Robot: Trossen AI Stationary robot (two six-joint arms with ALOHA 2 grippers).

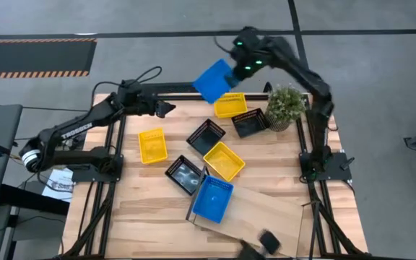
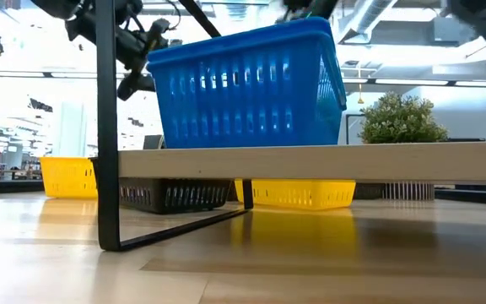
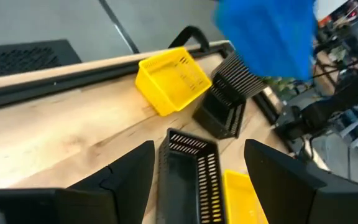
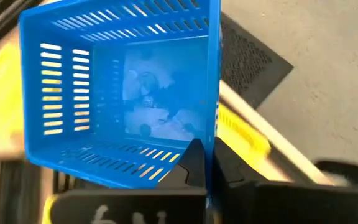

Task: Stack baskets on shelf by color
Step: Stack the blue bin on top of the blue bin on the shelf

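Right gripper (image 4: 205,163) is pinched on the lifted blue basket's (image 1: 214,81) rim, so carry it level toward six o'clock and nest it squarely into the blue basket on the shelf (image 1: 213,198).

Looks like a robotics lab or workshop: grey concrete floor (image 1: 381,79), hazard-striped mat (image 1: 35,56), exposed ceiling ducts (image 2: 395,17).

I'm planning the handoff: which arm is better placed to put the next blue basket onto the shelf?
Probably the right: the right gripper is already shut on a blue basket, lifted above the table's far edge. The left gripper is open and empty. Another blue basket already sits on the shelf.
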